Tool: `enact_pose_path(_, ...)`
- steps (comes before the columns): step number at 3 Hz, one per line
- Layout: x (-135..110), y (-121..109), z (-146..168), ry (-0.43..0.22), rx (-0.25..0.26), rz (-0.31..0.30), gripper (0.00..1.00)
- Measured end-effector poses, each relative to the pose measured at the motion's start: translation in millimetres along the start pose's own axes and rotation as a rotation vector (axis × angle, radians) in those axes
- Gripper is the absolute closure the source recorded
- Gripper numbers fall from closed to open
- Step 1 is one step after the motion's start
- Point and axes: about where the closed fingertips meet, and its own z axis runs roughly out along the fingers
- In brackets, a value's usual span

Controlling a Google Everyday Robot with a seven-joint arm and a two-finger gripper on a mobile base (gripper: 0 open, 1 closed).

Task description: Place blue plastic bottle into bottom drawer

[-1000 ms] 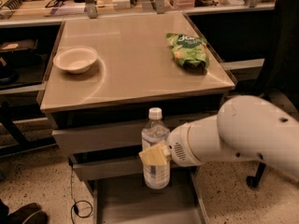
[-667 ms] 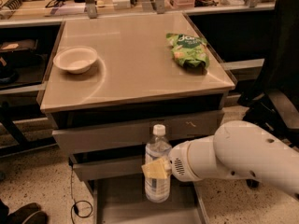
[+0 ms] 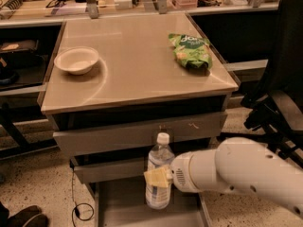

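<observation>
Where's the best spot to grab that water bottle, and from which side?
Around its straight round middle, from the side: the blue plastic bottle stands upright and its neck narrows under the cap. The pincer holds it there, reaching in from the picture's right, above the open bottom drawer.

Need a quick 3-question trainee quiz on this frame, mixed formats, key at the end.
1. True or false: the blue plastic bottle lies on its side.
2. The claw, low in the view, is shut on: A) bowl B) blue plastic bottle C) green snack bag
3. Fill in: the bottle is upright over the bottom drawer, which is pulled ___.
Key: 1 false, it is upright. 2 B. 3 open.
</observation>
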Motion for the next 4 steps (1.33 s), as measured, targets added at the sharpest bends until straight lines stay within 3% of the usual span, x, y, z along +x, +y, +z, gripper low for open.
enact_pose_path(1, 31, -21, 36, -0.057, 0.002, 0.092, 1.00)
enact_pose_path(2, 46, -53, 72, -0.125, 0.031, 0.171, 1.00)
enact_pose_path(3, 47, -53, 72, -0.124, 0.030, 0.171, 1.00)
enact_pose_path(4, 67, -60, 96, -0.128, 0.025, 0.227, 1.00)
